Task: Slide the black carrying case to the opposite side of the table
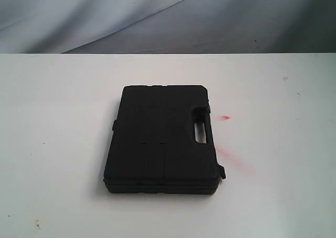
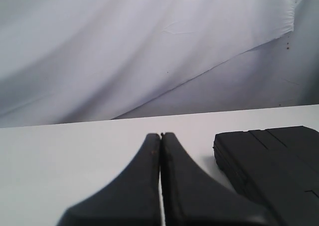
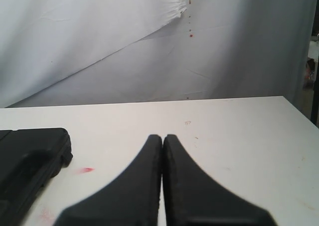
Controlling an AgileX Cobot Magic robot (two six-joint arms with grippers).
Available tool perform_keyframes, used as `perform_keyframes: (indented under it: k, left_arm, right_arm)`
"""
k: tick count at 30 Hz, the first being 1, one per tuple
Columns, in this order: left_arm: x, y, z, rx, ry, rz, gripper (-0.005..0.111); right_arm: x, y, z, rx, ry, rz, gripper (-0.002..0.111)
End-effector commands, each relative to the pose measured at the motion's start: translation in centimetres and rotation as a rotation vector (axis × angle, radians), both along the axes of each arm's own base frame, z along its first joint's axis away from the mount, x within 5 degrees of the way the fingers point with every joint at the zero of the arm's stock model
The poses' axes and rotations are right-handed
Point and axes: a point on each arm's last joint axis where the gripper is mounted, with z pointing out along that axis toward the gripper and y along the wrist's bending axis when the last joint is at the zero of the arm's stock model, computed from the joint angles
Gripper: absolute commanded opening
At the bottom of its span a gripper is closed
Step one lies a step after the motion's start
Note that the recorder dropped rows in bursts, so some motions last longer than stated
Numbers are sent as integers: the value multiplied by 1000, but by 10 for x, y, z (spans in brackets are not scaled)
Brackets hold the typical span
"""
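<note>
Left gripper (image 2: 160,135): fingers pressed together with nothing between them, well above the table (image 1: 52,143), near the black carrying case (image 1: 160,141) but not touching it.
Right gripper (image 3: 162,136): likewise shut and empty, well above the tabletop on the case's other flank, apart from it.
Why closed: probably because a slide needs a blunt pusher, not a grasp; joined fingers make one firm edge to set against a side wall.
Case position: flat on its broad face near the middle of the table, lid closed, handle slot (image 1: 200,133) toward the right of the exterior view.
Why flat: lying so, it should glide under a low sideways push and not tip.
Task stage: by my reading not begun, since neither gripper is in contact; which one will push I cannot tell.
Exterior view alone: the case's whole outline, the handle slot, bare table on every side of it, and both pink smears (image 1: 228,153) by the handle edge; no arm or gripper appears in it.
Left wrist view alone: that gripper's shut fingers and the case's side wall seen at low angle, showing its thickness.
Right wrist view alone: its own shut fingers, one rounded corner of the case, a red smear (image 3: 85,170) on the table between case and fingers, the table's side edge, and red specks on the backdrop cloth (image 3: 99,36).
</note>
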Motion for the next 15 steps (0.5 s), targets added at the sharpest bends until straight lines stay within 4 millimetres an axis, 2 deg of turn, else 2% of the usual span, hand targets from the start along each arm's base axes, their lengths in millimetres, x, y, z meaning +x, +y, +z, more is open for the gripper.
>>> perform_keyframes:
  k: [1, 15]
  left_arm:
    - [0, 0, 0, -1, -9, 3, 0]
    - [0, 1, -2, 38, 2, 12, 0]
  right_arm:
    - [0, 0, -1, -10, -7, -5, 0]
    - [0, 0, -1, -10, -7, -5, 0]
